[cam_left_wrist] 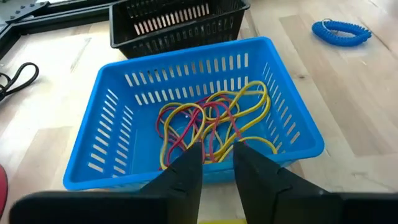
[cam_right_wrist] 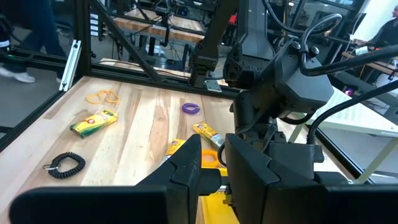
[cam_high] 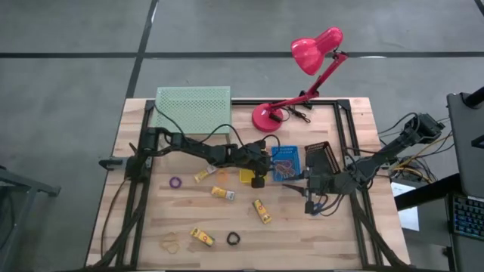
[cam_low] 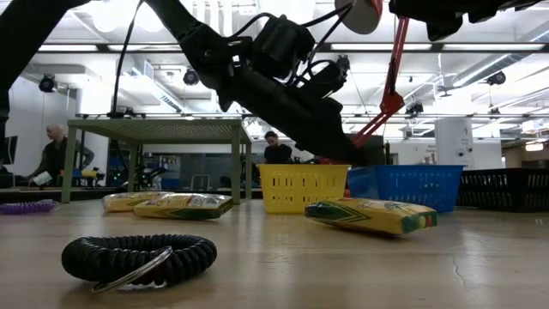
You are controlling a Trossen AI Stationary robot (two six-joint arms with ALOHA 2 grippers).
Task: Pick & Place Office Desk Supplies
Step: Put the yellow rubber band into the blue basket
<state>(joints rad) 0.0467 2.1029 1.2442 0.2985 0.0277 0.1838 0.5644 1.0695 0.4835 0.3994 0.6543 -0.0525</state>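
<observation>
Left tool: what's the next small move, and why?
Probably swing the left tool back toward the nearest yellow packet. It sits by the blue basket, which already holds rubber bands, while several packets lie loose on the table. It carries nothing. The right tool waits nearby.

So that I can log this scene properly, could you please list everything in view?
crayon boxes: four, yellow, scattered mid-table
coils: three; purple on the left, black near the front edge, blue beyond the blue basket
rubber bands: orange, loose at front left; red and yellow tangle in the blue basket
baskets: blue, black, yellow, mid-table
shelf: one, green, back left
lamp: one, pink, back centre
table: one, wood
people: two, in the room behind
left gripper: dark, by the blue basket
right gripper: dark, before the black basket
</observation>
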